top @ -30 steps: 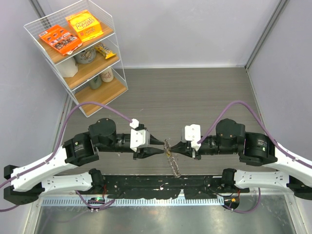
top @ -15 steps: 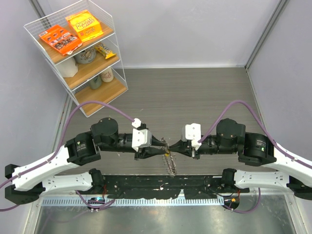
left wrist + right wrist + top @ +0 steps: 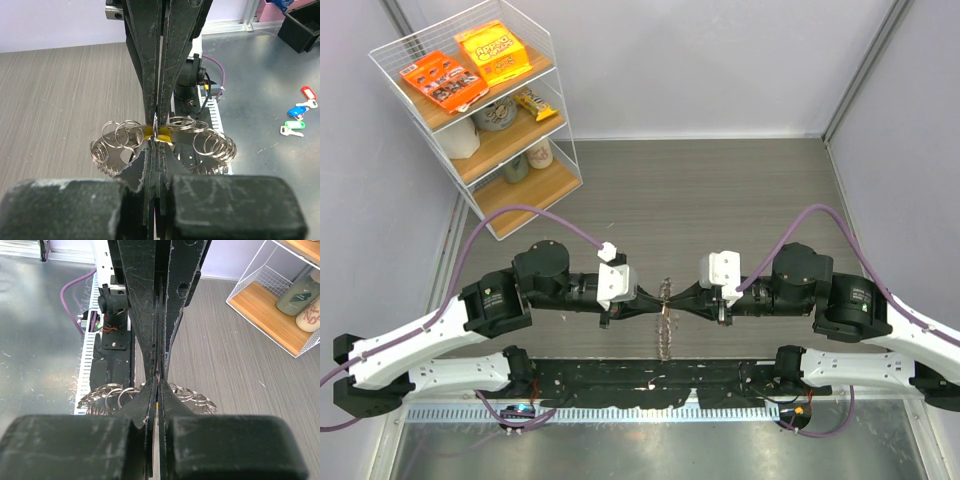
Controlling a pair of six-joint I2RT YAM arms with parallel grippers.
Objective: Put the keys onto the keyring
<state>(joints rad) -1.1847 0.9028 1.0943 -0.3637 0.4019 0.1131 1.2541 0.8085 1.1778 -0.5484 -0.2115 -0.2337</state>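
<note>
Both arms meet tip to tip over the near middle of the table. The keyring (image 3: 666,332), a floppy loop of small silver rings, hangs down from where they meet. In the left wrist view the keyring (image 3: 112,145) spreads to both sides of my left gripper (image 3: 156,142), which is shut on it. The yellow head of one key (image 3: 167,135) sits right at that pinch. My right gripper (image 3: 159,383) is shut, with a yellow sliver between its fingers and the keyring (image 3: 107,392) draped behind. From above, the left gripper (image 3: 658,301) and right gripper (image 3: 673,299) touch.
A white wire shelf rack (image 3: 480,110) with snack boxes and bottles stands at the far left, and its lower shelf (image 3: 280,305) shows in the right wrist view. Red, blue and green tagged keys (image 3: 297,112) lie on the metal strip (image 3: 650,450) at the near edge.
My left gripper has moved right to the ring and closed its fingers at the pinch. The hanging ring has swung from a slant to nearly straight down. The right gripper stayed shut.
</note>
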